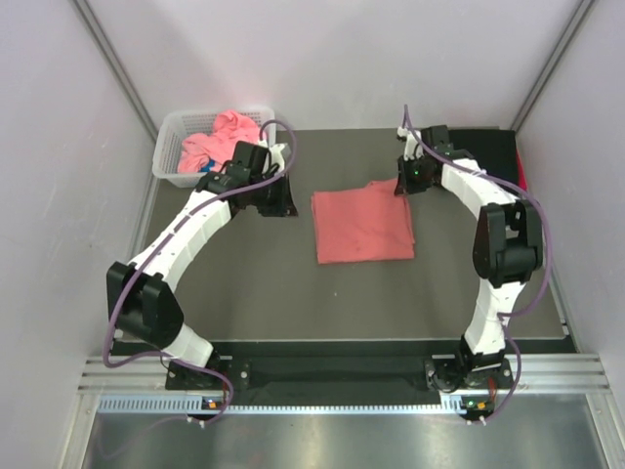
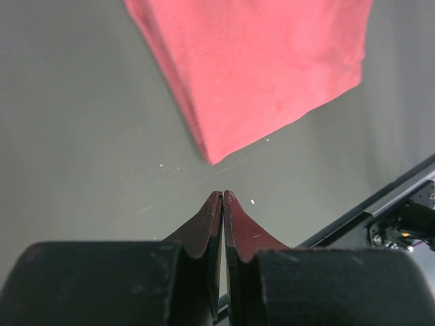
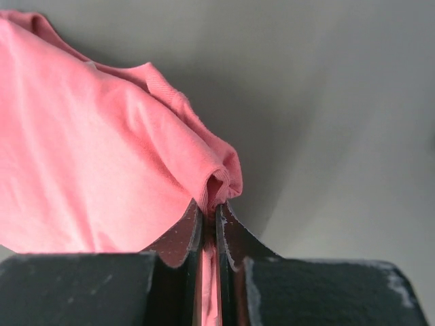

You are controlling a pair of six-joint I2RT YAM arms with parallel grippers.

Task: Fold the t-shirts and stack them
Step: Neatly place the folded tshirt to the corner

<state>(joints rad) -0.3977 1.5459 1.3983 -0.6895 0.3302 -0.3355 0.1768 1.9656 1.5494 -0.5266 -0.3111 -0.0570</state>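
Your right hand (image 3: 216,207) is clenched on the red shirt (image 1: 363,227), with a fold of its edge pinched between the fingers at the shirt's upper right corner. The pinched fabric bunches up just above the fingertips, and the rest of the shirt spreads to the left in the wrist view. The shirt lies folded into a rough square in the middle of the table (image 1: 293,293).

Your left hand (image 2: 223,195) is clenched on nothing, its fingers pressed together. It sits just left of the shirt and apart from it, and the shirt's near corner points toward the fingertips in that wrist view.

In the upper left of the top view a pink shirt (image 1: 229,132) is heaped in the basket (image 1: 168,154). A black shirt (image 1: 485,147) lies in the upper right, behind your right arm.
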